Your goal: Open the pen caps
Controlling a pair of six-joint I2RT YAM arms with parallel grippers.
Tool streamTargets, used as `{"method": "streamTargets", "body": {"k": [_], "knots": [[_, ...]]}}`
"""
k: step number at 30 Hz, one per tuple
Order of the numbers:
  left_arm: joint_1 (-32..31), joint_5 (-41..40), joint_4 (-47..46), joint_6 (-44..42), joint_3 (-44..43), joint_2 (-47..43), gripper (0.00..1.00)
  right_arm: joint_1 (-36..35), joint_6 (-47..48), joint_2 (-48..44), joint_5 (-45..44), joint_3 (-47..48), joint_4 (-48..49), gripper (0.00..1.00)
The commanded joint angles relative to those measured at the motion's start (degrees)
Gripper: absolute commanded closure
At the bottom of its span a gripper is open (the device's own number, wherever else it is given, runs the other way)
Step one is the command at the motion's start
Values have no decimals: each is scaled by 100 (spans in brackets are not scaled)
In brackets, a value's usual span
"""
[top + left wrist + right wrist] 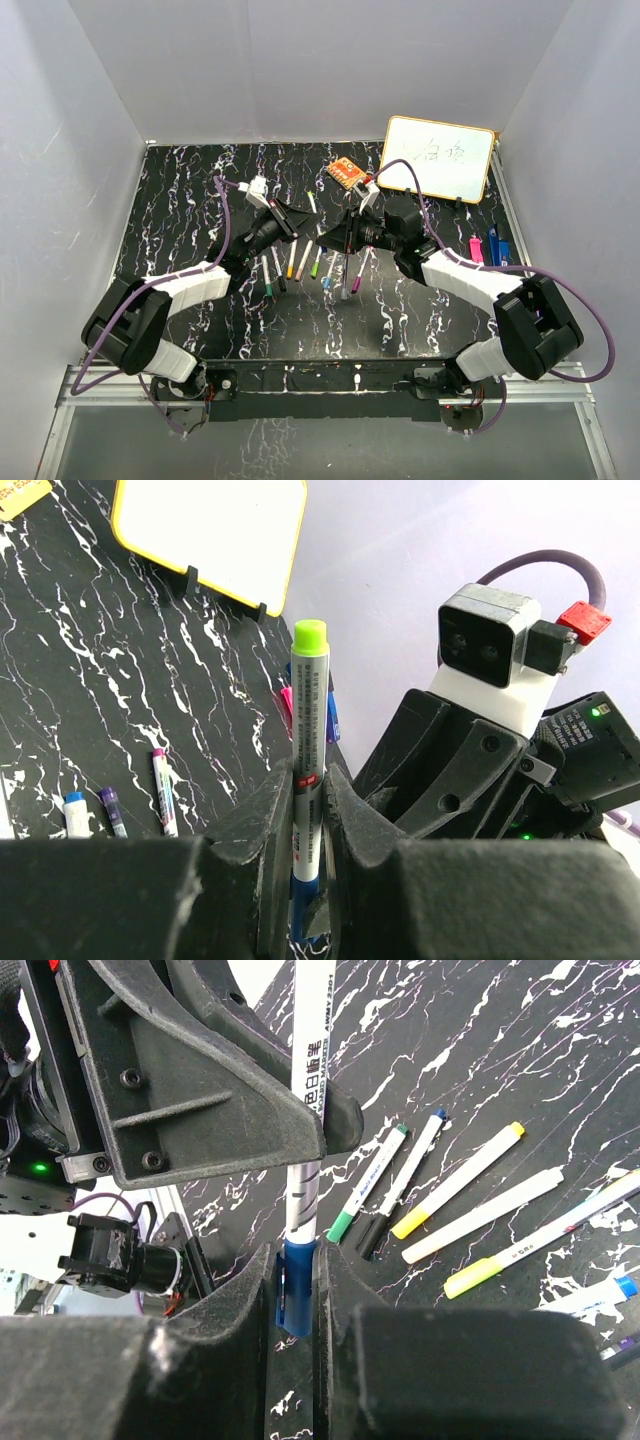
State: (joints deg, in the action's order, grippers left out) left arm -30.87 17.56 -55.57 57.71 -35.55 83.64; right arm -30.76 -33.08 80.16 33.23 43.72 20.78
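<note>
Cap in play: blue cap (296, 1290), on the lower end of a white marker barrel (310, 1040) that is held up off the surface (200, 200) between the two arms. Right gripper (296, 1260) is clenched on that cap, with the cap pinched between the inner faces of its fingers. Left gripper (308, 790) is clenched on the barrel higher up, and the lime-green end (310, 638) sticks out above it. The cap looks fully seated, not yet off.

Risks from here, as I judge them:
- The barrel is smooth and thin. If the cap fit is tighter than the left grip, a pull would likely drag the whole pen through the left fingers instead of freeing the cap.
- The cap is small and sits in a narrow pinch, so the right fingers could slide off it and come away empty.
- A pull off the pen's axis would cock the barrel and jam the cap or twist the pen out of the grip.
- The two grippers sit just beside each other, so a small sideways error means finger-to-finger contact.
- A sudden release could jerk the arms apart, and a dropped cap or pen would land among the loose markers (455, 1195) on the surface below and scatter them.
</note>
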Motion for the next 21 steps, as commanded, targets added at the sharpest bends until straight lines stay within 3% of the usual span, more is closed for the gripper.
{"method": "streamTargets", "body": {"k": [1, 9, 21], "knots": [[8, -276, 198, -249, -145, -315, 100, -7, 91, -213, 28, 58, 133, 100], [222, -451, 656, -599, -467, -366, 100, -10, 118, -185, 111, 2, 23, 100], [859, -405, 565, -717, -748, -286, 100, -17, 82, -80, 309, -267, -84, 100]]}}
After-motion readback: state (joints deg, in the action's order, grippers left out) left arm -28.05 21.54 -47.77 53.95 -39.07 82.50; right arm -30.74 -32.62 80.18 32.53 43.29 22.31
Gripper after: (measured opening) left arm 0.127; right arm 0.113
